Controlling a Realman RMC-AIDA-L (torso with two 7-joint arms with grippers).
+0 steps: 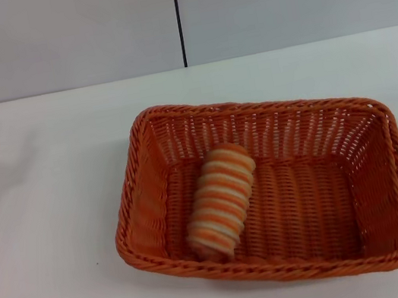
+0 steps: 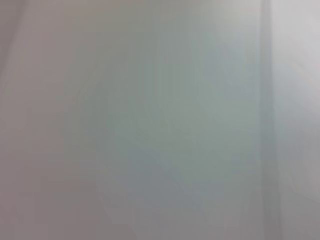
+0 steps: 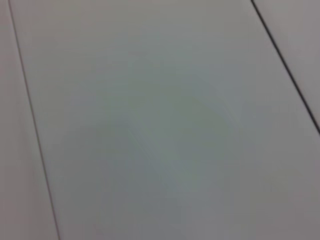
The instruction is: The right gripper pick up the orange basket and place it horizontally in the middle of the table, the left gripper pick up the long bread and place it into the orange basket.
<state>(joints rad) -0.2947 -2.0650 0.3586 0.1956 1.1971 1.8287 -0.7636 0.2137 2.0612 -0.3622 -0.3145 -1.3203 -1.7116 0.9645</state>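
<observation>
The large rectangular orange woven basket (image 1: 268, 191) lay long side across the plain white table (image 1: 42, 223), right of centre, the striped orange-and-cream ridged long bread (image 1: 221, 200) inside its left half, consistent with completion; neither gripper was visible, both largely open.

Neither arm nor gripper appears in the head view; both are out of its field. The left wrist view gives only a plain, pale grey blur, with none of that arm's black claw or its two slim fingers in sight. The right wrist view likewise shows only a flat grey surface crossed by thin dark lines, with no part of the black claw or its short fingers, so the pose and finger state of both arms go unseen.
</observation>
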